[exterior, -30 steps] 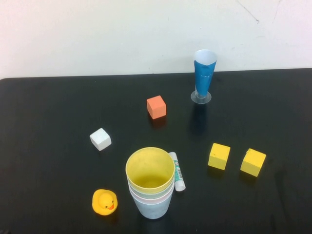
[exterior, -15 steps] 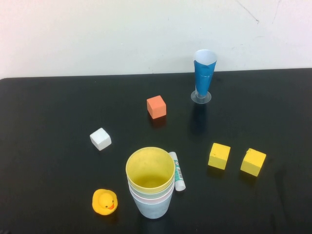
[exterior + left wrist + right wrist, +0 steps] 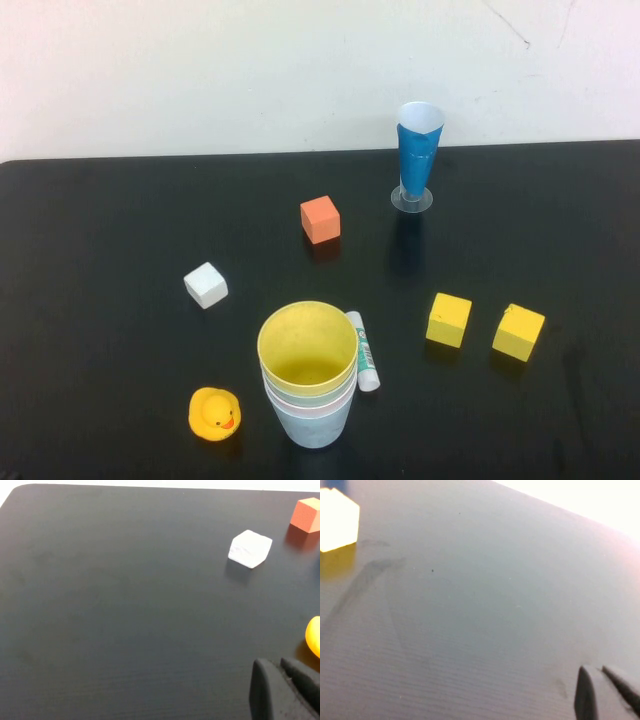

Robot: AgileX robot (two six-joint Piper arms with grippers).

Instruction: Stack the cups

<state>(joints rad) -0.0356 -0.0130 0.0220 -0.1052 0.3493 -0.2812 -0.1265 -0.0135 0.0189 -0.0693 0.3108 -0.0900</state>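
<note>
Cup stack: four tumblers nested upright near the front of the black table; yellow innermost, then pale green, pink, light blue outermost. Only rim bands of the middle two show.
White tube: touching the stack's right side; green label print, not legible.
Rubber duck: near the stack's left.
White cube, orange cube, two yellow cubes: scattered, apart.
Blue cone cup: upright on a clear base, far side.
Left gripper: fingers closed together, empty, over bare table; absent from the high view.
Right gripper: likewise closed, empty.
Nothing moved since earlier frames.
</note>
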